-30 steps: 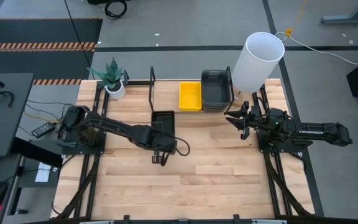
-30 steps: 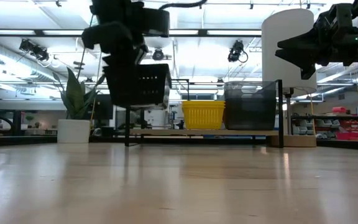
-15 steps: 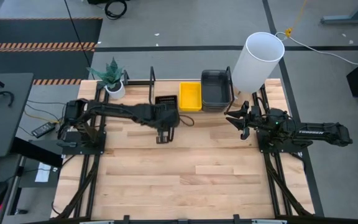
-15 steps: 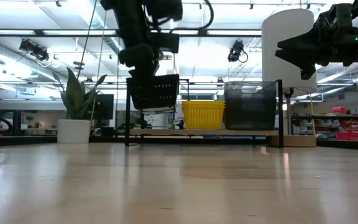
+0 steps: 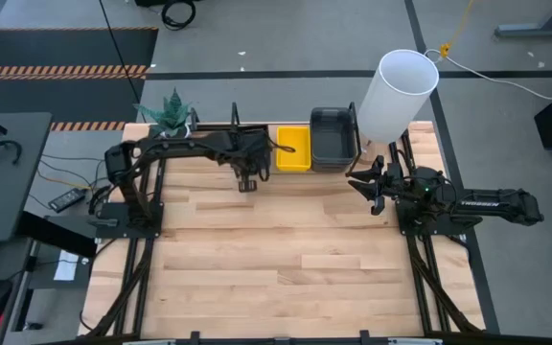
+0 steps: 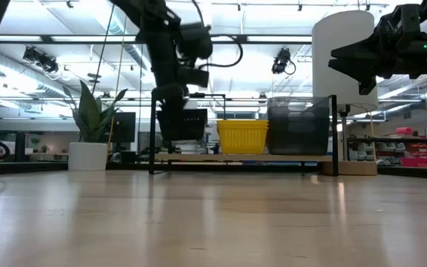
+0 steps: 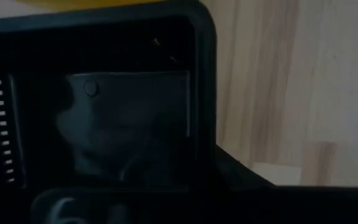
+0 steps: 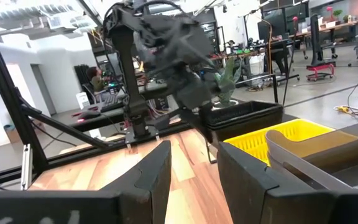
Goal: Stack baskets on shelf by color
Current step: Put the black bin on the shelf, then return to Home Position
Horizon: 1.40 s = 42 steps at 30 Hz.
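Observation:
In the high view my left gripper is shut on a black perforated basket, held at the shelf's left part, beside the yellow basket. A smoky grey basket stands right of the yellow one; both rest on the shelf board by their bottoms. In the low view the black basket hangs a little above the board. My right gripper waits open at the table's right side, level, with nothing between its fingers. My left gripper holds the black basket by its near wall, coming steeply from above and from the near side. The dark basket and the gripper's body hide the exact finger placement in the wrist view. The basket hangs roughly level, clear of the shelf board.
A tall white cylinder stands at the shelf's right end, just beyond my right gripper. A potted plant sits at the far left corner. Black upright bars frame the shelf. The plank tabletop stretches toward the near edge.
My left gripper has carried the black basket from the table's middle toward the far edge, up to the shelf beside the yellow basket. The basket has stayed lifted and roughly level. The gripper has stayed shut on it.

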{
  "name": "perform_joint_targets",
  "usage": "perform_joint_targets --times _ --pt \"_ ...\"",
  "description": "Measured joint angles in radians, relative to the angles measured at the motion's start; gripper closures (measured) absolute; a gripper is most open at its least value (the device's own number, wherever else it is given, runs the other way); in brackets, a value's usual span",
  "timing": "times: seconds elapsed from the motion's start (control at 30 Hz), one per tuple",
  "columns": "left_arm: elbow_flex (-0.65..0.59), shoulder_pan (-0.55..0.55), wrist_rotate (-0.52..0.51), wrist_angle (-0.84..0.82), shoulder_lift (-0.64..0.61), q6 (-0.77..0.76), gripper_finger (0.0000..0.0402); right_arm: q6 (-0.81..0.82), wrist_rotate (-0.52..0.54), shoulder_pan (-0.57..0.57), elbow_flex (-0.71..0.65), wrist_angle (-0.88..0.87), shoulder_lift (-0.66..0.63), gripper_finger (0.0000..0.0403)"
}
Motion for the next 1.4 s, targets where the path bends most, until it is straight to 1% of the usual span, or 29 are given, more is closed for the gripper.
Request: perform_joint_targets --times 0.1,0.23,0.3,0.53,0.63,0.73,0.87,0.97,1.03,1.17,1.3,1.4 --pt "0.000 0.034 0.071 0.023 0.030 0.027 0.0389 0.000 0.000 0.000 0.000 0.000 0.000 0.0267" --pt "0.000 0.042 0.061 0.027 0.059 0.044 0.0385 0.000 0.000 0.000 0.000 0.000 0.000 0.0267" --pt "0.000 0.037 0.079 0.032 0.059 0.046 0.0362 0.000 0.000 0.000 0.000 0.000 0.000 0.0267" --pt "0.000 0.012 0.075 0.027 0.059 0.019 0.0247 0.000 0.000 0.000 0.000 0.000 0.000 0.0267" --pt "0.000 0.012 0.060 0.034 0.034 0.012 0.0215 0.000 0.000 0.000 0.000 0.000 0.000 0.0267" --pt "0.000 0.013 0.057 0.035 -0.019 -0.008 0.0201 0.000 0.000 0.000 0.000 0.000 0.000 0.0267" --pt "-0.001 0.013 0.079 0.042 -0.111 -0.037 0.0208 0.000 0.000 0.000 0.000 0.000 0.000 0.0267" --pt "-0.053 0.006 0.114 0.120 -0.193 -0.060 0.0225 0.000 0.000 0.000 0.000 0.000 0.000 0.0267" --pt "-0.125 0.000 0.118 0.184 -0.247 -0.068 0.0239 0.000 0.000 0.000 0.000 0.000 0.000 0.0267" --pt "-0.303 -0.017 0.125 0.296 -0.357 -0.141 0.0267 0.000 0.000 0.000 0.000 0.000 0.000 0.0267" --pt "-0.478 -0.054 0.138 0.449 -0.495 -0.199 0.0289 0.000 0.000 0.000 0.000 0.000 0.000 0.0267" --pt "-0.580 -0.078 0.142 0.531 -0.597 -0.246 0.0305 0.000 0.000 0.000 0.000 0.000 0.000 0.0267"
